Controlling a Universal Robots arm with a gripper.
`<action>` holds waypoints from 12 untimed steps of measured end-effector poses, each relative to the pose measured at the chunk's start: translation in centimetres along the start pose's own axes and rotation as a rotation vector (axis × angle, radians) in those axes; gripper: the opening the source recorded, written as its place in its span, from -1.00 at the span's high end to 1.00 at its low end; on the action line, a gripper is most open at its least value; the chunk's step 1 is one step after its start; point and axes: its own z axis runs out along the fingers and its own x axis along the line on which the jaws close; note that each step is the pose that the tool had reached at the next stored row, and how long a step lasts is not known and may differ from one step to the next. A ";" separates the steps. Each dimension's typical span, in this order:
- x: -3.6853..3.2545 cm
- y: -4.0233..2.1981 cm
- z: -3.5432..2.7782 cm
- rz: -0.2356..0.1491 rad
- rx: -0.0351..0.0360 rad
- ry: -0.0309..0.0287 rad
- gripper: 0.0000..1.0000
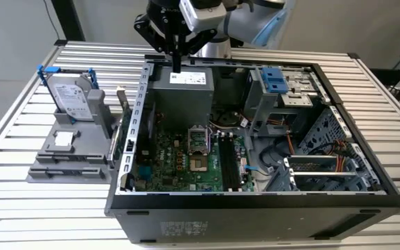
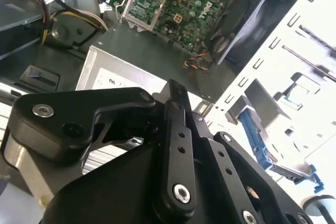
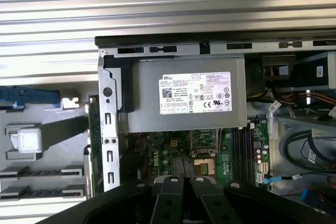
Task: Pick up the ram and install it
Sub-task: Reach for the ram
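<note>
An open desktop computer case [image 1: 255, 208] lay on its side on a slatted metal bench [image 1: 40, 213]; everything below is placed from that case.

Off the case, toward the exterior view's left, stood a grey holder block [image 1: 68, 156]. It carried a hard drive [image 1: 71, 99] upright in a blue frame. Between that drive and the case, just beside the case's outer wall, an expansion card stood on edge in the same holder. It was a thin dark board with nothing gripping it.

Above the case's far corner on that same side, over the grey power supply [image 1: 186, 88], the pincer [image 1: 177, 63] hung pointing down. Its fingers looked pressed together with nothing between them. It was apart from the ram and nearer to the power supply than to anything else.

Inside the case the green motherboard [image 1: 179, 161] lay flat, and its long black memory slots [image 1: 229, 161] looked empty. Toward the exterior view's right, the case held a drive cage with a blue latch [image 1: 273, 80] and orange and yellow cables [image 1: 339, 153].

By these signs the task had barely begun. The ram had not been lifted from its holder and no stick sat in the slots, so both the pickup and the seating remained undone.
</note>
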 end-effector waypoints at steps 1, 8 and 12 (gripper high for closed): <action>0.07 0.00 0.00 0.000 0.0000 0.0000 1.00; 0.91 -0.07 -0.02 0.000 0.0000 -0.0001 1.00; 1.53 -0.11 -0.03 0.000 -0.0001 -0.0002 1.00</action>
